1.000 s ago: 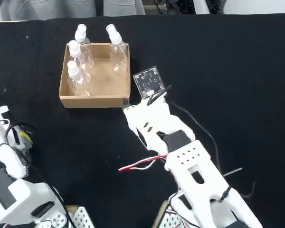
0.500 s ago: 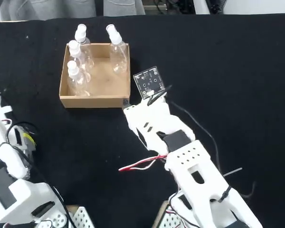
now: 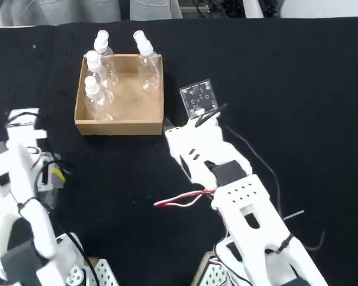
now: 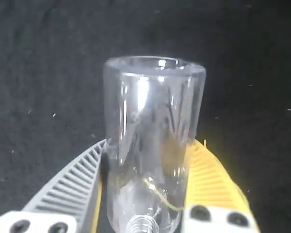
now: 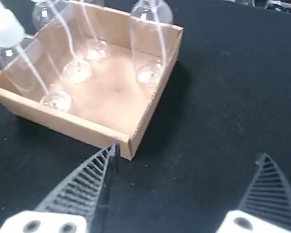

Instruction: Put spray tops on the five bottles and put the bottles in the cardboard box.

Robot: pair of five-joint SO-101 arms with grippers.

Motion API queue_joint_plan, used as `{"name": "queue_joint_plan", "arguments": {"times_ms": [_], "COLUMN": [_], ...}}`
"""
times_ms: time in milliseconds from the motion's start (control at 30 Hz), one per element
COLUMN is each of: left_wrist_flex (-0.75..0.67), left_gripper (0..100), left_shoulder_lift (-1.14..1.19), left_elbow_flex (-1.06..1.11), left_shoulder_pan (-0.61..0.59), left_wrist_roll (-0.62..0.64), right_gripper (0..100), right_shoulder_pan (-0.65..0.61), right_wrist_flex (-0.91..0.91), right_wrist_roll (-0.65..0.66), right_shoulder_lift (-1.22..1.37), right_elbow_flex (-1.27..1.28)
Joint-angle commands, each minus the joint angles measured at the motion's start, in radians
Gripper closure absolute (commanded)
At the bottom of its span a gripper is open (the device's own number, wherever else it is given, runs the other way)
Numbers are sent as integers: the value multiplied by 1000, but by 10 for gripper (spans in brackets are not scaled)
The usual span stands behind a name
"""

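Observation:
A clear bottle (image 4: 153,141) with no spray top lies between the grey and yellow fingers of my left gripper (image 4: 153,143), its threaded neck towards the wrist camera; the gripper is shut on it. In the high view the left arm (image 3: 21,173) stands at the table's left edge, below and left of the cardboard box (image 3: 119,126). Several bottles with white spray tops (image 3: 144,59) stand upright in the box. My right gripper (image 5: 185,154) is open and holds nothing, just off the box's (image 5: 136,131) front right corner.
The right arm (image 3: 215,161) stretches from the front edge to the box corner, with a red and white cable (image 3: 179,201) beside it. Black cloth covers the table, with free room to the right of the box.
The left arm has swung up and in from the left edge, towards the box side. The right arm has shifted slightly to the right. The box and its bottles have not moved.

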Motion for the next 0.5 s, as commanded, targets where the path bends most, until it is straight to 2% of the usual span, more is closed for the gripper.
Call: {"name": "queue_joint_plan", "arguments": {"times_ms": [0,167,467], "left_wrist_flex": [0,-3,-8], "left_gripper": [870,870,899], "left_shoulder_lift": [-104,-143,-138], "left_elbow_flex": [16,42,39], "left_shoulder_pan": [77,174,372], "left_wrist_roll": [-9,-11,-11], "right_gripper": [627,627,627], "right_shoulder_pan": [66,127,222], "right_wrist_flex": [2,0,3], "right_wrist_roll": [-6,-8,-124], "right_shoulder_lift": [-45,-45,-45], "right_elbow_flex": [-47,-54,-82]}}
